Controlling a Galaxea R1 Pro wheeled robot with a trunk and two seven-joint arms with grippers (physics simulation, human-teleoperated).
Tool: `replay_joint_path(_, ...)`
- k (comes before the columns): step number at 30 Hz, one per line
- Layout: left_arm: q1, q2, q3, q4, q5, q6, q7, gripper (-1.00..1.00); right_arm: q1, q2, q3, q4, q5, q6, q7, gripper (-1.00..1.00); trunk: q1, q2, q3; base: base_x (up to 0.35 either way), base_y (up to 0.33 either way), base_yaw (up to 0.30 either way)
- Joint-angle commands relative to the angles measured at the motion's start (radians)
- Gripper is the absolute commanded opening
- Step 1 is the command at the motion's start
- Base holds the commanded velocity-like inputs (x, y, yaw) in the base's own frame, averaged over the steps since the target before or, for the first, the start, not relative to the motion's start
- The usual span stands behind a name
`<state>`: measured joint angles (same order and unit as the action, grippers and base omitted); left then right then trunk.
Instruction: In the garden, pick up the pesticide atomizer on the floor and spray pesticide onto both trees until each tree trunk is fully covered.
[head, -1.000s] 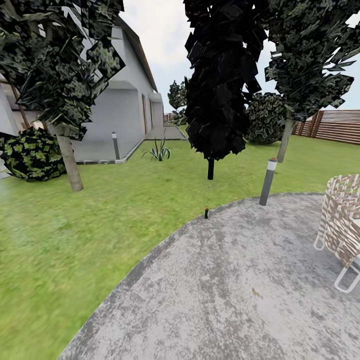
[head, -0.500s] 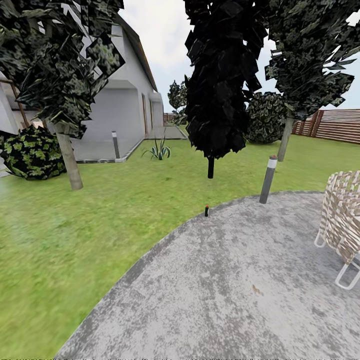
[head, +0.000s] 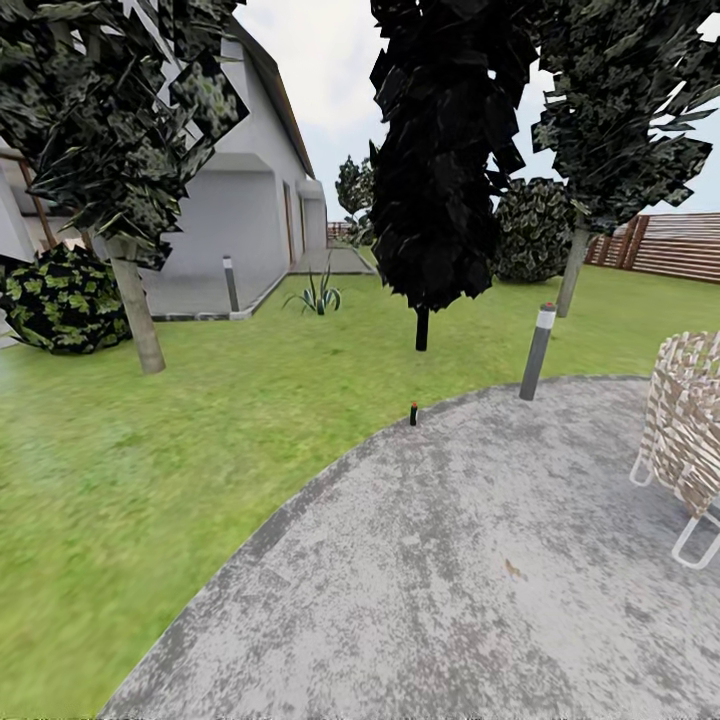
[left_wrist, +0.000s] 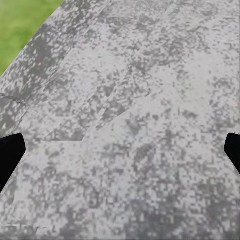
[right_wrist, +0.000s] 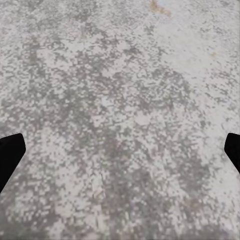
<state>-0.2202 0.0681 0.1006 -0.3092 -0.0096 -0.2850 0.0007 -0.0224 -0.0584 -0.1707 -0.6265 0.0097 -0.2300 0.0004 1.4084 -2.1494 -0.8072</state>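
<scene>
The pesticide atomizer (head: 413, 413) stands upright far ahead, a small dark stick with a red dot on top, right at the far-left rim of the round grey paved patch (head: 480, 560) where the stone meets the grass (head: 150, 470). It is well apart from both arms. The left pincer (left_wrist: 120, 152) hangs over bare grey paving, its two dark fingertips (left_wrist: 10, 155) far apart at the sides of the left wrist view, spread wide with nothing between them; a wedge of grass shows at one corner. The right pincer (right_wrist: 120, 152) is likewise spread and empty over mottled stone.

Beyond the atomizer, one pale trunk (head: 135, 315) leans up from the lawn at far left beside a round bush (head: 60, 300), and a second pale trunk (head: 573, 272) rises at far right near the slatted fence (head: 670, 245). A black-green cypress (head: 435, 160) stands between them. A grey bollard lamp (head: 537, 350) sits at the patch's far edge, and a woven chair (head: 690, 440) is at the right.
</scene>
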Motion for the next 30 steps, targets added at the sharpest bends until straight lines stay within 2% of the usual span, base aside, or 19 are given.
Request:
replay_joint_path(1, -0.001, 0.000, 0.002, 0.001, -0.001, -0.003, 0.000, 1.00, -0.001, 0.000, -0.001, 0.001, 0.001, -0.003, 0.000, 1.00, 0.004, -0.008, -0.006, 0.000, 0.000, 0.000)
replay_joint_path(30, -0.001, 0.000, 0.003, 0.001, -0.001, -0.003, 0.001, 1.00, -0.001, 0.000, -0.001, 0.002, 0.001, -0.003, 0.001, 1.00, 0.115, -0.211, -0.140, 0.000, 0.000, 0.000)
